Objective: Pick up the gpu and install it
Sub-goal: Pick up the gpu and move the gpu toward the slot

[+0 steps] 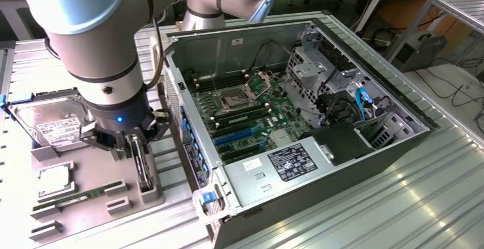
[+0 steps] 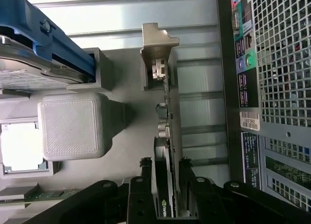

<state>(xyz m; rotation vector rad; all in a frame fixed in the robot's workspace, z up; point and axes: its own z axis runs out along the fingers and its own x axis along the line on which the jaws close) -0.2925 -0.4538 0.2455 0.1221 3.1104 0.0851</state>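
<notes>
Grey printed fixture [image 1: 90,172] holds a hard drive [image 1: 53,125] at the exterior view's left. Just right of that, the gpu [image 1: 144,172] stands on edge in its slot, long axis running toward the camera and alongside the case's rear panel. The end effector [image 1: 130,141] straddles the card, jaws part open, fingers [image 2: 146,173] flanking both faces, nothing gripped. I judge this the pick-up step, pre-grasp; closing calls for square, even pressure. The open computer case [image 1: 226,47] lies further right.
</notes>
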